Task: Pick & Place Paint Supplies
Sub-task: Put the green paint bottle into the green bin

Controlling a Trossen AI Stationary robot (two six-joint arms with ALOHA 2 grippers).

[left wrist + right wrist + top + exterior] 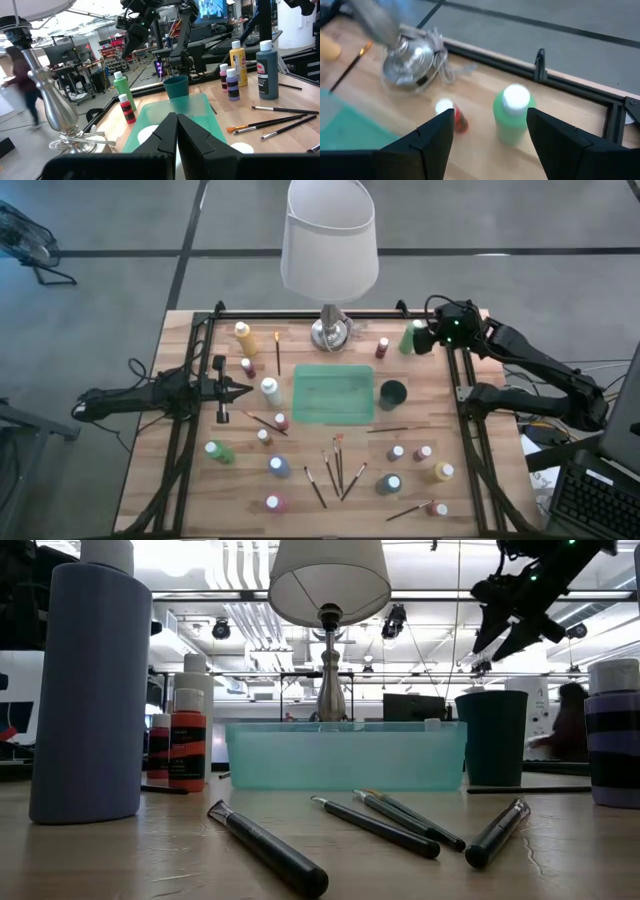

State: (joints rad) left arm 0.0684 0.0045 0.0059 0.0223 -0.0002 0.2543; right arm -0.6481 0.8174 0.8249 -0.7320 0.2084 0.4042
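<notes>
Green paint bottle [513, 114] beneath raised right end effector [490, 131], fingers spread, left end effector [243, 390] closed, idle

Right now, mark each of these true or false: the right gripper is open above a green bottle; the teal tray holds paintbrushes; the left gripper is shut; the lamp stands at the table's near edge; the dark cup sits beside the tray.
1. The right gripper is open above the green bottle. True.
2. The teal tray holds paintbrushes. False: the tray looks empty; the paintbrushes lie on the table in front of it.
3. The left gripper is shut. True.
4. The lamp stands at the near edge. False: it stands at the far edge, behind the tray.
5. The dark cup sits beside the tray. True.
</notes>
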